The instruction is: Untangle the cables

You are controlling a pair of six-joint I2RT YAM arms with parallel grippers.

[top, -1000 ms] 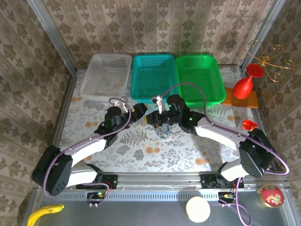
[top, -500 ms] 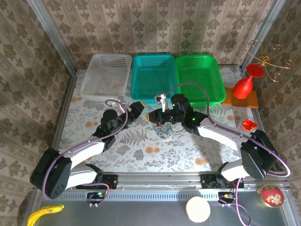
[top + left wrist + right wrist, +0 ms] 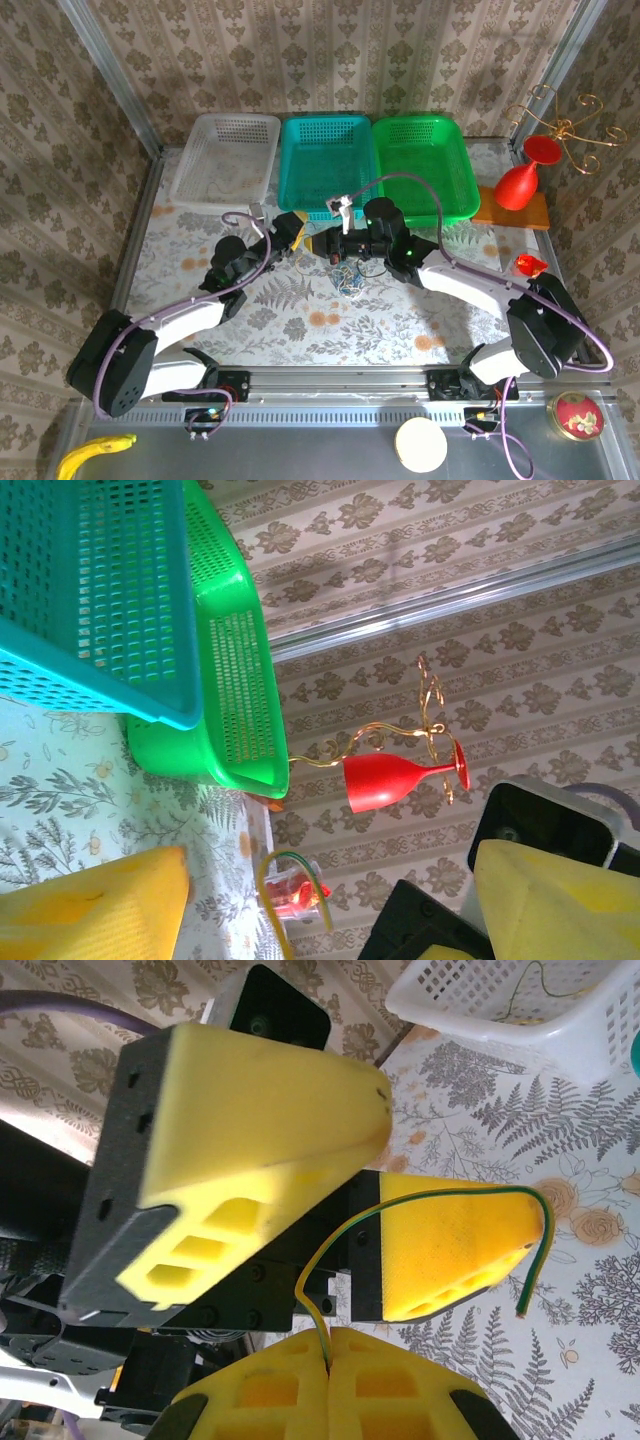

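The cables show as a small dark and pale bunch (image 3: 348, 280) on the table just below my right gripper (image 3: 336, 247). My right gripper (image 3: 328, 1345) is shut on a thin yellow-green cable (image 3: 420, 1205), which arcs up and right to a free end. My left gripper (image 3: 302, 223) is open and faces the right one. Its yellow fingers (image 3: 450, 1250) stand on either side of that cable's arc without touching it. In the left wrist view the same cable (image 3: 268, 880) curves between the open jaws of the left gripper (image 3: 330, 885).
A white basket (image 3: 195, 170), a teal basket (image 3: 325, 130) and a green basket (image 3: 450, 165) stand in a row behind the grippers. A red goblet (image 3: 520, 182) hanging above an orange board (image 3: 535, 215) is at the right. The white basket (image 3: 560, 1030) holds a thin cord.
My left gripper has risen a little, and its open jaws stand around the cable held by the right gripper. The right gripper has shifted slightly toward the baskets.
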